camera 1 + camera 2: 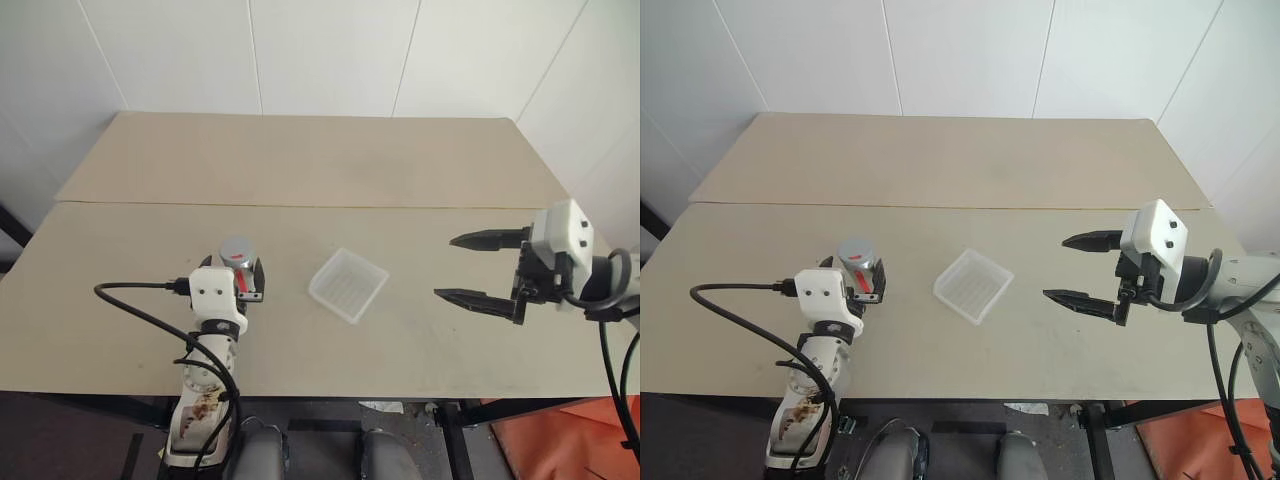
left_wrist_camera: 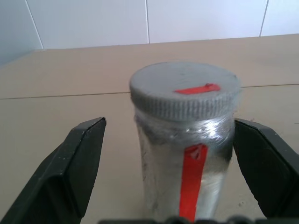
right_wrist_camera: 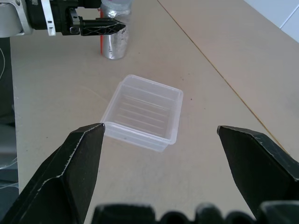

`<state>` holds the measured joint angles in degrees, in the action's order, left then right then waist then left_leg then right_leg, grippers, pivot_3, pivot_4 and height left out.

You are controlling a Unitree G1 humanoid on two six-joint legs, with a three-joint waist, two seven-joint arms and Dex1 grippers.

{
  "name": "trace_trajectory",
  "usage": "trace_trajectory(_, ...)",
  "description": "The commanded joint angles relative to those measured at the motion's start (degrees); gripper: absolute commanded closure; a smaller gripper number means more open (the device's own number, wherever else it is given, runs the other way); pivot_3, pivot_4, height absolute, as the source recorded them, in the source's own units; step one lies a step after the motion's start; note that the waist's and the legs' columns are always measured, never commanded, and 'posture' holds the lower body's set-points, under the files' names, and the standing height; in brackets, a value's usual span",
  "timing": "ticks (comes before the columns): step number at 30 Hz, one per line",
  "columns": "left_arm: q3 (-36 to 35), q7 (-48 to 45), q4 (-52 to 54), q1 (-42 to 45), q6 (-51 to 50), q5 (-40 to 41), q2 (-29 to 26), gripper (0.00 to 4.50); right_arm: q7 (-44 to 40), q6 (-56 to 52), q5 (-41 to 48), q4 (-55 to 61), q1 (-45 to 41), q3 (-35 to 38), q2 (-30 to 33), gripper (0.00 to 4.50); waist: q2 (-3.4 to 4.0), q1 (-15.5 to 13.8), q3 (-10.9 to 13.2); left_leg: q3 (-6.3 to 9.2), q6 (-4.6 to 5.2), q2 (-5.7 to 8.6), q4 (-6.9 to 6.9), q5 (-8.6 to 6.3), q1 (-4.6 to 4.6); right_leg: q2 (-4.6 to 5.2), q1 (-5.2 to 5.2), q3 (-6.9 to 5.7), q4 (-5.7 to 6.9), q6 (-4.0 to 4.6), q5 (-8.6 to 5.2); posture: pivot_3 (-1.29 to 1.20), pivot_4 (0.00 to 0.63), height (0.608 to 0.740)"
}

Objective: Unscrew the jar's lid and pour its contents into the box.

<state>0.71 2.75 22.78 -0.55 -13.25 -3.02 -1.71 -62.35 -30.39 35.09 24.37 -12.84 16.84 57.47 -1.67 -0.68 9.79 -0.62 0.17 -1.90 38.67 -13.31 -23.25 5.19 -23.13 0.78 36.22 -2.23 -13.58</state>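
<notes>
The jar (image 2: 187,154) stands upright between the left gripper's (image 1: 250,283) wide-open fingers, untouched, on the table's (image 1: 420,340) front half. The right gripper (image 1: 480,268), wide open and empty, hangs well apart, beyond the box (image 1: 348,284).

The right gripper (image 3: 159,154) stands wide open, the translucent box (image 3: 145,112) beyond and between its fingers (image 3: 74,168); farther off, the left gripper (image 3: 110,23) flanks the jar (image 3: 114,44).

Bright, even light; faint shadows; slight wrist-view blur.

Left tool (image 2: 177,154) level, fingers spread wide. Right tool (image 1: 478,268) raised, angled inward, fingers wide apart.
</notes>
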Motion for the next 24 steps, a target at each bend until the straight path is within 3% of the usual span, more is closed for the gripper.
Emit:
trace_trajectory(1,1.3,1.1,-0.3,1.5,1.2,-1.6,0.8,0.03,-0.7,1.3,1.2,1.4,-0.5,2.7,0.8,0.0,0.0,0.0,0.0,0.0,0.0,0.0,0.0,0.0,0.0,0.0,0.0,0.0,0.01,0.0,0.0,0.0,0.15,0.74)
trace_trajectory(13,3.1,6.2,-4.9,4.5,2.4,-5.2,5.2,0.03,-1.7,1.5,1.1,0.8,-1.6,2.5,0.8,0.0,-0.01,0.0,0.0,0.02,0.0,0.02,0.01,0.0,-0.01,0.0,0.01,0.0,-0.03,-0.02,0.02,0.0,0.15,0.74)
trace_trajectory(24,3.3,7.7,-6.2,6.8,3.1,-5.7,5.1,0.03,-1.7,1.1,1.6,1.7,-0.9,2.8,0.7,0.0,-0.01,0.0,0.0,0.02,0.0,0.02,0.01,0.0,-0.02,0.0,0.01,0.0,-0.02,-0.01,0.02,0.0,0.15,0.74)
